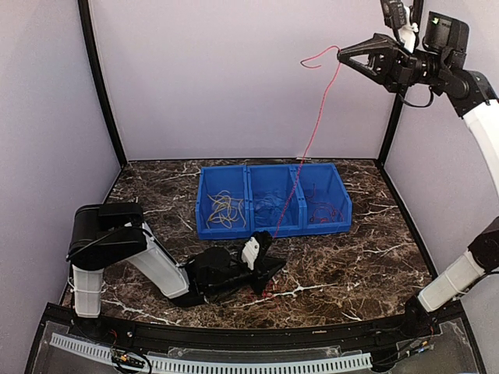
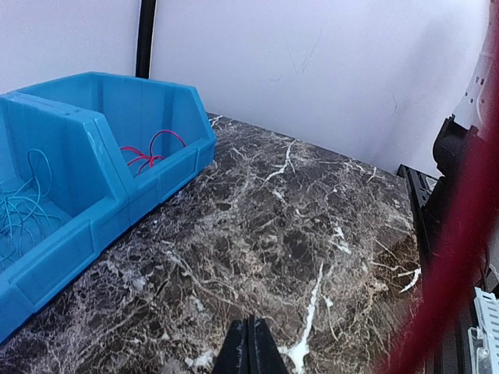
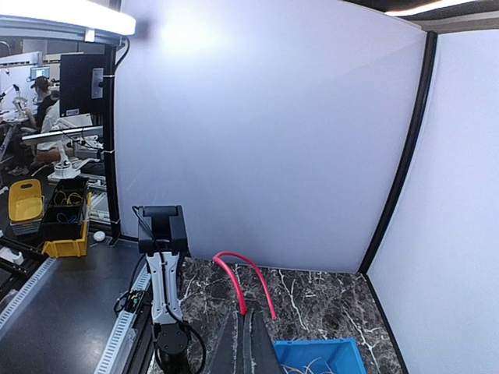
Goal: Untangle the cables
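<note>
Low over the marble surface (image 1: 351, 265), our left tool (image 2: 248, 323) hovers with its fingers pressed together; we cannot tell whether it pinches anything. From beside it the red cable (image 1: 312, 128) climbs past the blue bins (image 1: 273, 227) to our right tool (image 1: 343, 51), clamped on it high above.

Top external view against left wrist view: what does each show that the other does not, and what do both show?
Only top external: the right fingers, raised high and shut on the red cable; yellow cables in the left compartment. Only left wrist: a close view of the left fingers, shut. Both: the blue bin, red wires in its right compartment, the marble table, and the red cable, blurred in the wrist view.
</note>
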`<state>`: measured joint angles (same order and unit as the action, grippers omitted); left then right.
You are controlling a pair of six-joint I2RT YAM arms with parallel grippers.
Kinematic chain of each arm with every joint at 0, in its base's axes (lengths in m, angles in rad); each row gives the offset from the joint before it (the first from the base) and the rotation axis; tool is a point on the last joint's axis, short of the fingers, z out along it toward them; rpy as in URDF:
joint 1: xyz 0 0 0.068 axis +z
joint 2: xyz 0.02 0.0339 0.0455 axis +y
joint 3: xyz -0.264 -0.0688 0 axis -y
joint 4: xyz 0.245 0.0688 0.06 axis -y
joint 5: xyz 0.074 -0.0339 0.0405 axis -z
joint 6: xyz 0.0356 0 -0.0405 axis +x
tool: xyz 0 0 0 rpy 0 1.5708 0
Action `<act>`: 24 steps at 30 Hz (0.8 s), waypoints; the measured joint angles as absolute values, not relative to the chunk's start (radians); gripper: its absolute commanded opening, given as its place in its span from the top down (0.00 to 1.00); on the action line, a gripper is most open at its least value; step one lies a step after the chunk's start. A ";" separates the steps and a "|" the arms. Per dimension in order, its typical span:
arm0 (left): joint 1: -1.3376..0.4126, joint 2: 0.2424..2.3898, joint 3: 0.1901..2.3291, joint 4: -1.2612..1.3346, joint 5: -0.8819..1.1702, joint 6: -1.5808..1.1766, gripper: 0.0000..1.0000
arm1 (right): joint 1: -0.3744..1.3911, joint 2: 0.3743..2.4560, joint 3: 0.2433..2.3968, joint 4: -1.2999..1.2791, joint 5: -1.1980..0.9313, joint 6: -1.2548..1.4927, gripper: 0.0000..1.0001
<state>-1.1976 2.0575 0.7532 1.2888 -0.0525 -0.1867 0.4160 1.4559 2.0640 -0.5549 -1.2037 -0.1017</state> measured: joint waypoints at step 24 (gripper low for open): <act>-1.194 2.016 0.630 1.296 -0.098 -0.187 1.00 | -0.153 1.552 2.248 0.115 -1.299 0.483 1.00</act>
<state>-1.1942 2.0155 0.6304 1.2961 -0.0982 -0.1871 -0.1532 1.5524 2.2482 0.1146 -1.2991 0.4828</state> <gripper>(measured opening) 0.007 0.009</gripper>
